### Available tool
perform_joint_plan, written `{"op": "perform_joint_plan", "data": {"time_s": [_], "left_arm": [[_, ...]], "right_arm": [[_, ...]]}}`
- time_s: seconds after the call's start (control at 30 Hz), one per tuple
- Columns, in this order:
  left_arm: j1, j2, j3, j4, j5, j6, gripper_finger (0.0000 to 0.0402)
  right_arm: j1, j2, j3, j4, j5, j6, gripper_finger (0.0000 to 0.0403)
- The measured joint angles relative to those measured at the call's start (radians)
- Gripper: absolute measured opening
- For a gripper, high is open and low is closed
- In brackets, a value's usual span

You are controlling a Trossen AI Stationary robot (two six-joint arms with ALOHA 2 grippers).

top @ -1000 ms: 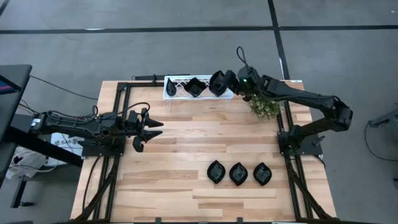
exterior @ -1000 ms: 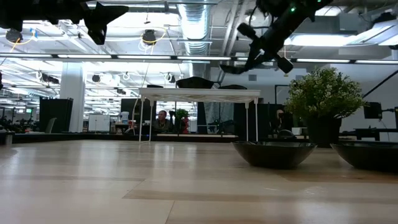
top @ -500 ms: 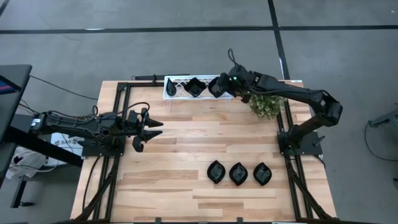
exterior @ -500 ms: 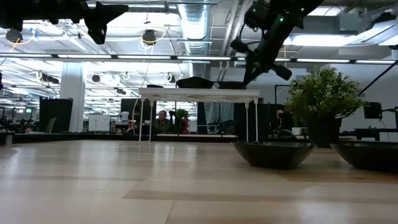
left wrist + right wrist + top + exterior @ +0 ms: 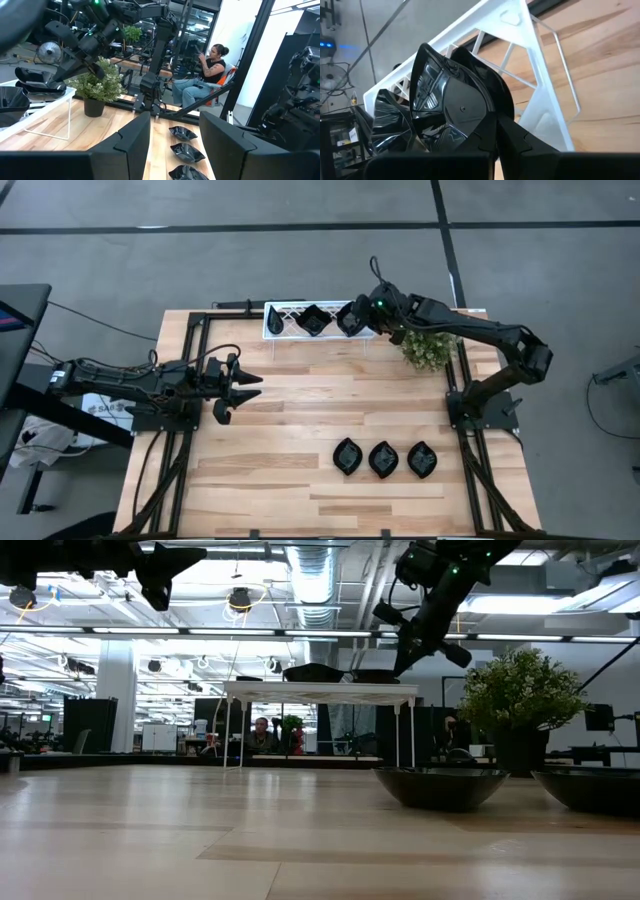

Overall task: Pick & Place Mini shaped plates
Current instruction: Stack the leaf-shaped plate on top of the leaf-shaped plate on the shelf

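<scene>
Left gripper [image 5: 232,385] hangs idle above the left part of the light wooden slat table [image 5: 300,420], fingers spread, nothing between them; skip it.

Next, the white lattice wire tray [image 5: 285,319] at the table's far edge. It carries a small glossy black leaf-shaped dish [image 5: 313,320], a squarish black one and, beside them at the right end, another glossy black mini plate [image 5: 455,107] that your right gripper [image 5: 362,317] is on. In the right wrist view the two dark fingers are pressed onto that plate's rim, pinching it edge-on, with the plate over the tray lattice. You can't tell from here whether it is bearing on the tray or lifted clear.

Handling, as a judgement: the plate looks stiff, light and slick-glazed, probably chippable. Take it at the rim, as you are now, not across the curved bowl, where the fingers would likely slide off. A thin rim pinch may let it pivot, so move gently.

Nearer you, three more glossy black leaf-shaped dishes [image 5: 383,458] sit in a row on the table, just beside each other, well apart from the tray.

The green potted plant [image 5: 425,350] stands just beside the tray's right end, under the right arm; mind it.
</scene>
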Motion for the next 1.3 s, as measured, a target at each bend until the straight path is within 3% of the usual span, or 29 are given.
{"op": "perform_joint_plan", "data": {"time_s": [0.37, 0.9, 1.3], "left_arm": [[0.0, 0.0, 0.0, 0.0, 0.0, 0.002, 0.0173], [0.0, 0.0, 0.0, 0.0, 0.0, 0.002, 0.0173], [0.0, 0.0, 0.0, 0.0, 0.001, 0.001, 0.0173]], "right_arm": [[0.0, 0.0, 0.0, -0.001, 0.002, 0.005, 0.0002], [-0.001, 0.0, 0.0, 0.003, -0.001, -0.031, 0.0055], [-0.013, -0.108, -0.001, 0.002, -0.001, -0.083, 0.0056]]}}
